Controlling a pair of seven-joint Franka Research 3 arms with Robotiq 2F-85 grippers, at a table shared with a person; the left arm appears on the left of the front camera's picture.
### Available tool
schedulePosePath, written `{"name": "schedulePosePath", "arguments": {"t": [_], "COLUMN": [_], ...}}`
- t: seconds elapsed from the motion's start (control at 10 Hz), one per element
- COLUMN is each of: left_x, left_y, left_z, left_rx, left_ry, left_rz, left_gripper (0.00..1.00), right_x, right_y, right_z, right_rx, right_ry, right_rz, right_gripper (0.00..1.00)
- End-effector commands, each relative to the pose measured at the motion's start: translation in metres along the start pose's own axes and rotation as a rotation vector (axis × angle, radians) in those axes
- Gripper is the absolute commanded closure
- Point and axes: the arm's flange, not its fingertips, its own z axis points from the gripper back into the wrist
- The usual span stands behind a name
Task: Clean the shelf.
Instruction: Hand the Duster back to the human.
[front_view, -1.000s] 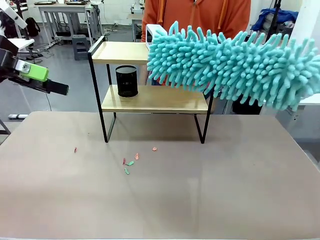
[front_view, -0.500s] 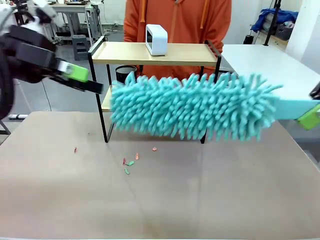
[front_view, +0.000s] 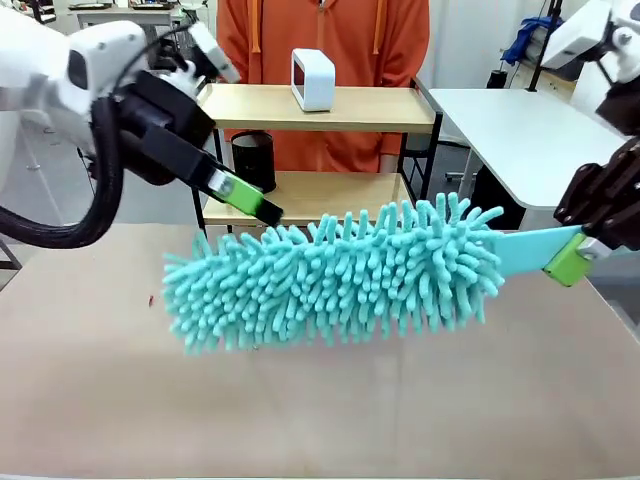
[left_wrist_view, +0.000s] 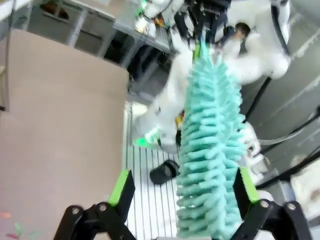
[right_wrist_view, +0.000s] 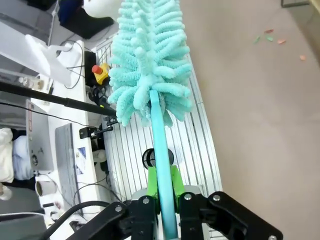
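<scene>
Right gripper (front_view: 572, 258): green pads pressed together on the flat pale-blue handle of a teal, shaggy microfibre duster (front_view: 340, 275). In the right wrist view the handle runs straight up from between this gripper's (right_wrist_view: 162, 177) fingers, and the fluffy head (right_wrist_view: 150, 55) starts a little way beyond the fingertips. The head hangs over the tan tabletop (front_view: 420, 410), slanting down away from this gripper; I cannot tell whether its strands touch the surface.

Left gripper (front_view: 262, 208): fingers spread wide, holding nothing. In the front view its fingertip sits just above the top of the duster head. In the left wrist view the head (left_wrist_view: 210, 125) rises between this gripper's (left_wrist_view: 182, 192) two fingers, close to one finger (left_wrist_view: 246, 184) and well apart from the other. Contact with the strands cannot be judged.

The shelf (front_view: 330, 106), two light wooden boards in a thin black frame, stands just beyond the left gripper's fingertips and behind the duster, well off from the right gripper. On its top board is a white rounded-frame object (front_view: 312, 78). On the lower board, close behind the left gripper, is a black mesh cup (front_view: 252, 160). A person in an orange hoodie (front_view: 330, 30) stands behind the shelf. Small coloured scraps (right_wrist_view: 270, 36) lie on the table, off to the side of the duster head.
</scene>
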Motion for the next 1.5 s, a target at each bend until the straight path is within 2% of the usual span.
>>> {"name": "schedulePosePath", "arguments": {"t": [0.0, 0.1, 0.2, 0.5, 1.1, 1.2, 1.3, 1.4], "left_x": [0.01, 0.01, 0.009, 0.004, -0.003, -0.004, -0.004, -0.004], "left_y": [0.0, -0.001, -0.001, -0.009, -0.006, -0.005, -0.005, -0.006], "left_z": [-0.014, -0.023, -0.033, -0.049, -0.061, -0.061, -0.062, -0.062], "left_rx": [-0.031, -0.045, -0.046, -0.089, -0.069, -0.047, -0.061, -0.058], "left_ry": [0.155, 0.231, 0.245, 0.25, 0.29, 0.323, 0.318, 0.313], "left_rz": [-0.104, -0.124, -0.134, -0.171, -0.17, -0.157, -0.163, -0.166], "left_gripper": [0.0, 0.0, 0.0, 0.0, 0.0, 0.6, 0.6, 1.0], "right_x": [0.005, 0.006, 0.006, 0.005, 0.001, 0.001, 0.001, 0.0], "right_y": [-0.008, -0.009, -0.01, -0.012, -0.015, -0.015, -0.015, -0.014], "right_z": [0.003, 0.003, 0.003, 0.004, 0.006, 0.005, 0.005, 0.006], "right_rx": [0.022, 0.025, 0.03, 0.031, 0.029, 0.029, 0.029, 0.031], "right_ry": [0.025, 0.023, 0.02, 0.019, -0.001, -0.002, -0.004, -0.004], "right_rz": [0.018, 0.014, 0.012, -0.001, -0.016, -0.017, -0.021, -0.02], "right_gripper": [0.87, 0.87, 0.87, 0.87, 0.87, 0.87, 0.87, 0.87]}}
